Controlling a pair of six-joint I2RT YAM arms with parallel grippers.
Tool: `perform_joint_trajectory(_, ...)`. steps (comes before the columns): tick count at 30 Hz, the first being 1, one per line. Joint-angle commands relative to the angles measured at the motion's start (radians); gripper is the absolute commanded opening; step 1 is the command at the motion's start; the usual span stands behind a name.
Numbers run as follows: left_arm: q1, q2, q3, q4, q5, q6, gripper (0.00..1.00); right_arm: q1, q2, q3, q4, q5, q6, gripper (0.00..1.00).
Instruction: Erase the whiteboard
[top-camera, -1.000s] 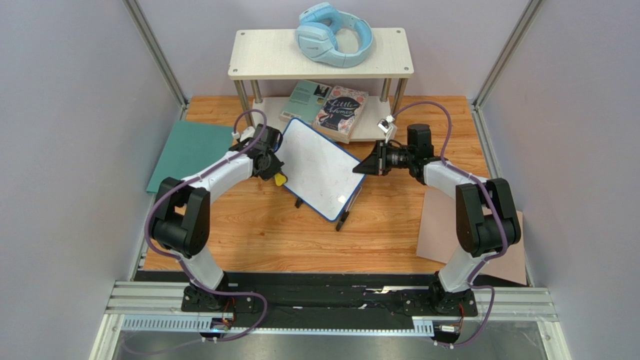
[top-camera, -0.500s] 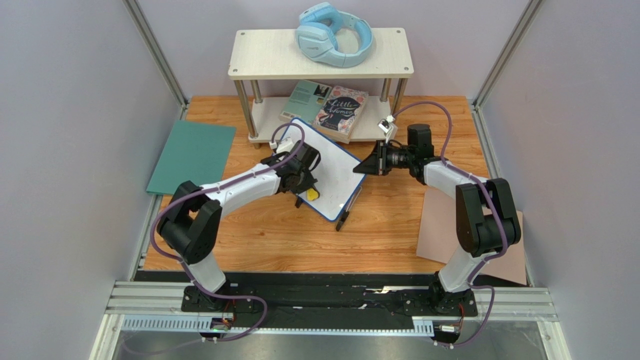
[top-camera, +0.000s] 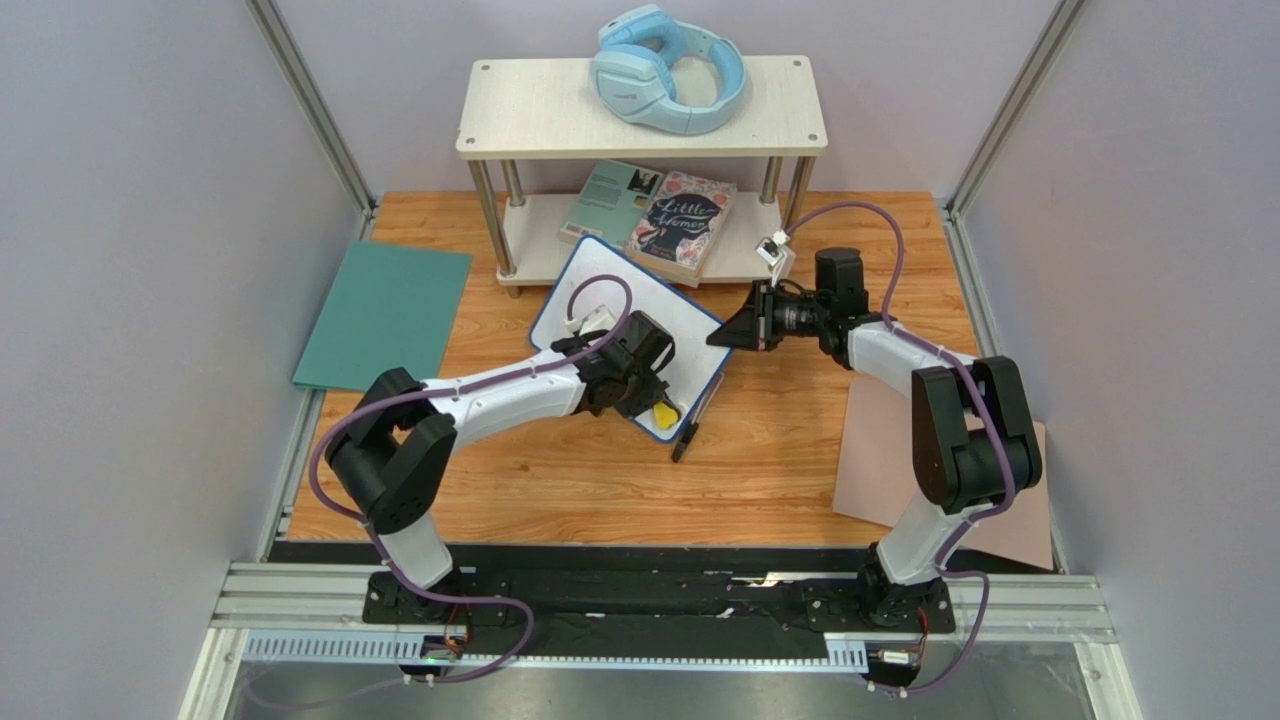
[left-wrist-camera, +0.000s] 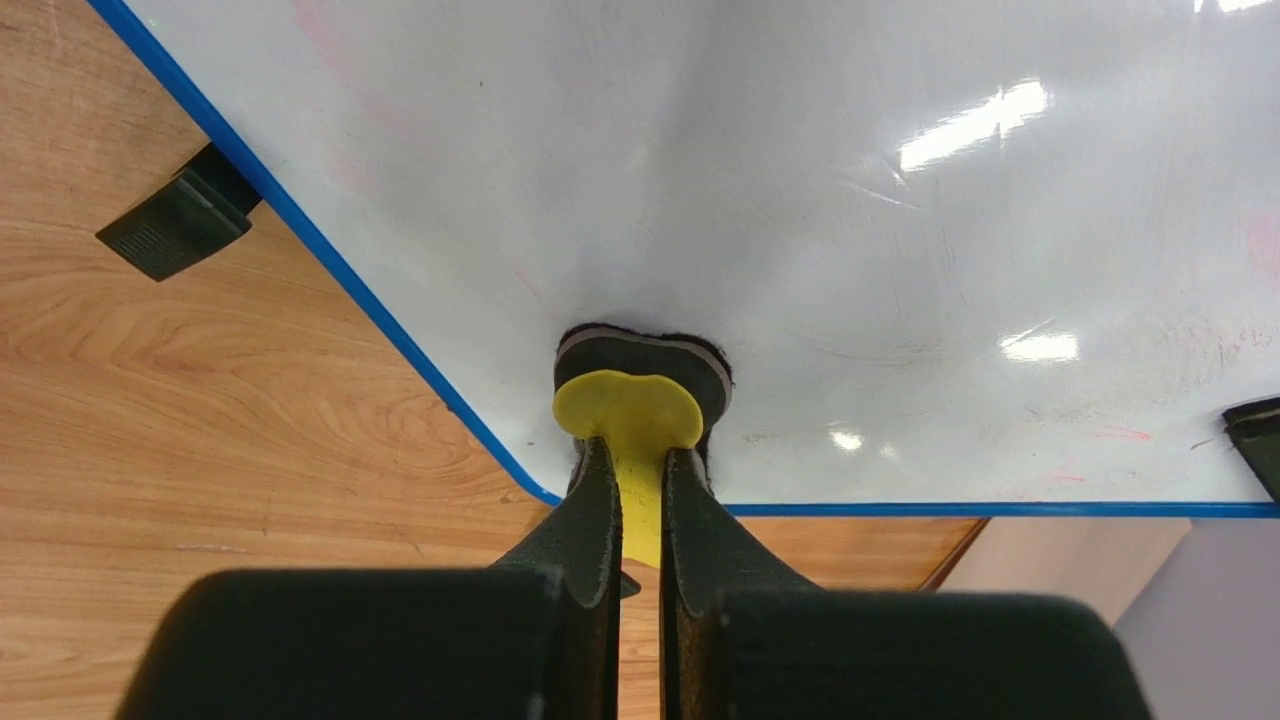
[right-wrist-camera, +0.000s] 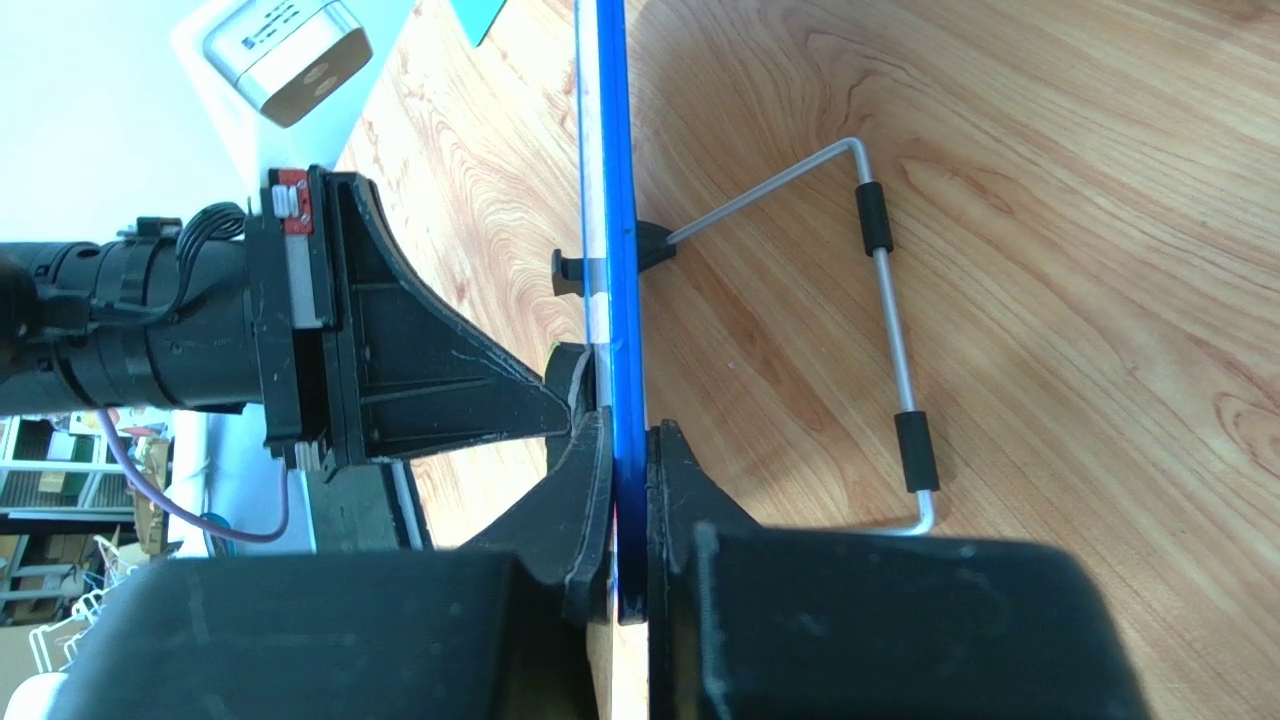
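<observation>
The whiteboard (top-camera: 661, 308), white with a blue rim, stands tilted on the wooden table in front of the shelf. My left gripper (top-camera: 655, 405) is shut on a yellow eraser (top-camera: 663, 413) and presses it on the board's near corner. In the left wrist view the eraser (left-wrist-camera: 628, 405) sits on the white face (left-wrist-camera: 781, 180) just inside the blue rim, with my gripper (left-wrist-camera: 642, 458) shut on its tab. Faint pink marks show at the right. My right gripper (top-camera: 721, 336) is shut on the board's right edge. In the right wrist view the blue rim (right-wrist-camera: 616, 225) runs between my fingers (right-wrist-camera: 621, 443).
A low shelf (top-camera: 511, 113) behind the board carries blue headphones (top-camera: 669, 68), with books (top-camera: 661, 210) beneath. A teal sheet (top-camera: 383, 308) lies at the left, a tan-pink sheet (top-camera: 887, 450) at the right. The board's wire stand (right-wrist-camera: 887, 300) rests on the wood behind it.
My left gripper has swept the eraser from the board's left edge across its face to the near right corner. The right gripper and the board have stayed put.
</observation>
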Motion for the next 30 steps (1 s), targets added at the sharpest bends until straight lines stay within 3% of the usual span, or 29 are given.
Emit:
perform_joint_trajectory(1, 0.043, -0.027, -0.082, 0.053, -0.009, -0.07, 0.0, 0.024, 0.035, -0.022, -0.041, 0.139, -0.099, 0.0)
perform_joint_trajectory(7, 0.137, -0.097, -0.15, 0.043, -0.024, -0.054, 0.0, 0.027, 0.035, -0.026, -0.037, 0.139, -0.097, 0.0)
perform_joint_trajectory(15, 0.218, -0.094, -0.121, 0.063, -0.026, 0.041, 0.0, 0.025, 0.036, -0.025, -0.043, 0.14, -0.099, 0.0)
perform_joint_trajectory(30, 0.376, 0.025, 0.12, 0.005, 0.017, 0.285, 0.0, 0.028, 0.044, -0.022, -0.047, 0.139, -0.103, 0.0)
